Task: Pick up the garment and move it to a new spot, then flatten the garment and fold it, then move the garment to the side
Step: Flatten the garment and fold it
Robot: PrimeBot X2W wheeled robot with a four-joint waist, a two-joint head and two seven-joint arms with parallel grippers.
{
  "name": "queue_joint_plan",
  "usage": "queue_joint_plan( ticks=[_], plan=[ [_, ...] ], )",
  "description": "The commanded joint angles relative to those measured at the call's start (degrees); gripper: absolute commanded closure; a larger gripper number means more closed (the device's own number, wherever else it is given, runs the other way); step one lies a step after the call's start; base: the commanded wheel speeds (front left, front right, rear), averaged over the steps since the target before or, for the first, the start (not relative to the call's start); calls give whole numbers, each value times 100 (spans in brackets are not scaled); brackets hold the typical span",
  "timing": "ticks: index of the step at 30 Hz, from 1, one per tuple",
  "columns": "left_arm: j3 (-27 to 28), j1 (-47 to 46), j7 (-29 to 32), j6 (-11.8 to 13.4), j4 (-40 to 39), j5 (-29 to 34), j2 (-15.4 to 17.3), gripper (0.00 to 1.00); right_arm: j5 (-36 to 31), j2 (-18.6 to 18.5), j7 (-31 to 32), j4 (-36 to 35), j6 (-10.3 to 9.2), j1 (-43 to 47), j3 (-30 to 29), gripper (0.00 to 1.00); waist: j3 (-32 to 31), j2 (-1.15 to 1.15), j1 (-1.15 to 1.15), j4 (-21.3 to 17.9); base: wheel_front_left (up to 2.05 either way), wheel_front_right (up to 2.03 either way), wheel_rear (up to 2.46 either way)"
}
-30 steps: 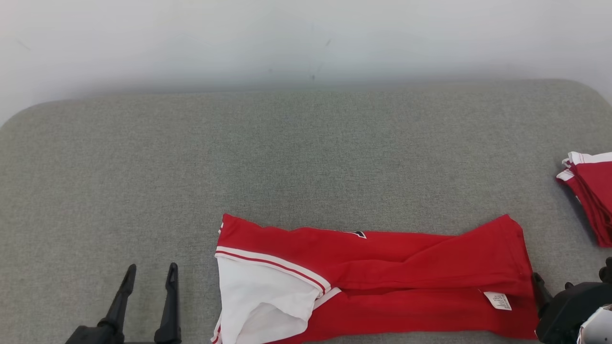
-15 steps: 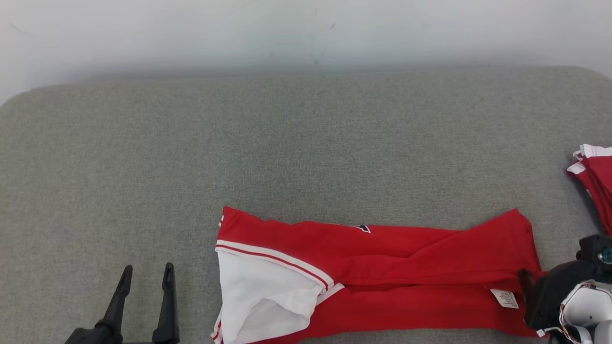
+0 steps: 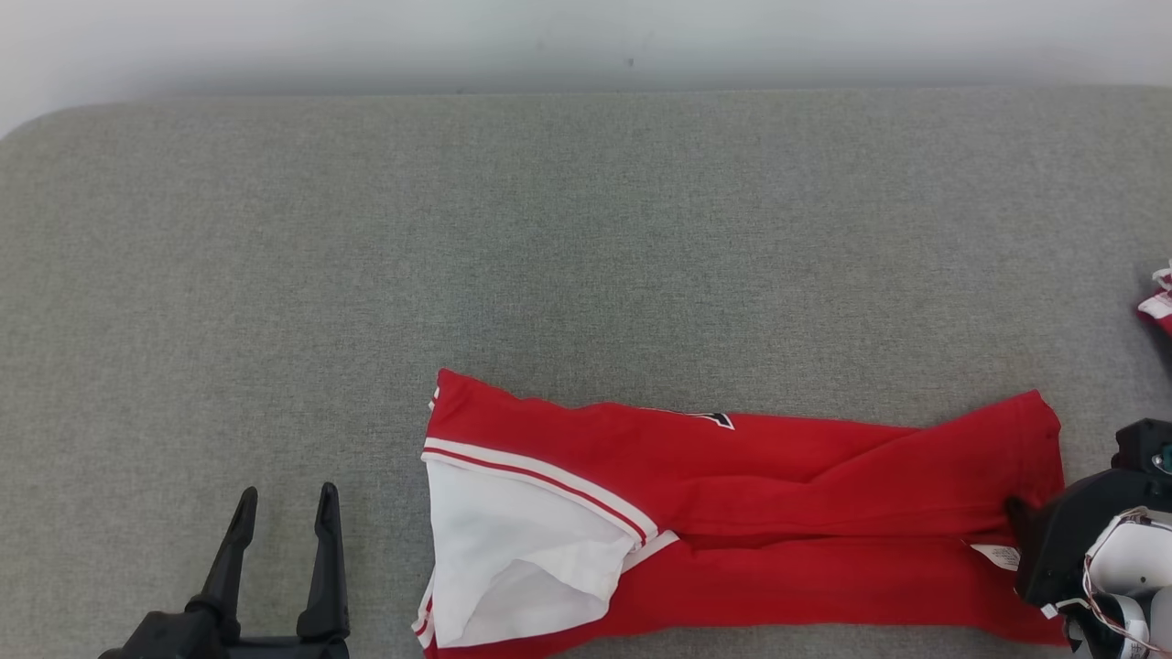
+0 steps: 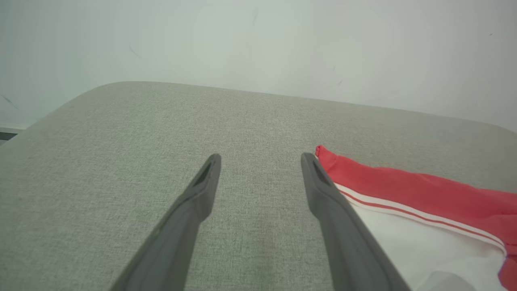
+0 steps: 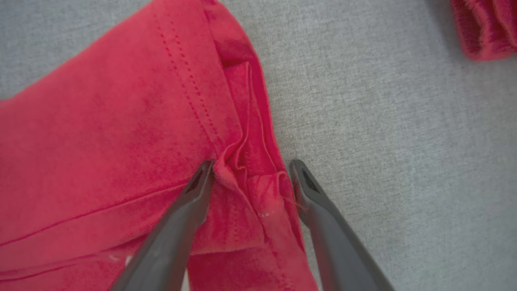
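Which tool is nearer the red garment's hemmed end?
Right. The right tool straddles the hemmed end, fingers spread. The left tool hovers open over the grey surface, beside the garment's opposite, white end.

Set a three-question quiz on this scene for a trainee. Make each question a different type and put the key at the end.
1. True or false: the left claw is gripping the garment.
2. Fill in: the garment's white panel lies at the robot's ____ end.
3. Multiple choice: the open right claw straddles (a) the white panel, (b) the garment's red hem, (c) bare cushion.
Key: 1 false; 2 left; 3 b.
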Motion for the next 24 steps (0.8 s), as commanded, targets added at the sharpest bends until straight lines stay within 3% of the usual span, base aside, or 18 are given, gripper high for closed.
queue_joint_plan(
  ticks=[1,2,13,24],
  plan=[
    [18,-46,-14,-3,14,44,-25,0,56,70,16,159,4,40,80,95,19,0,0,22,0,0,0],
    [23,-54,-14,1,19,49,-28,0,61,71,3,160,3,41,85,100,19,0,0,22,0,0,0],
    [143,71,-13,74,105,-76,-76,0,-129,38,-462,-235,0,-296,-362,100,-263,0,0,-174,0,0,0],
    [175,361,-12,76,405,-293,-221,0,-312,-144,-253,-402,0,-437,-1007,100,-945,0,0,-383,0,0,0]
  ],
)
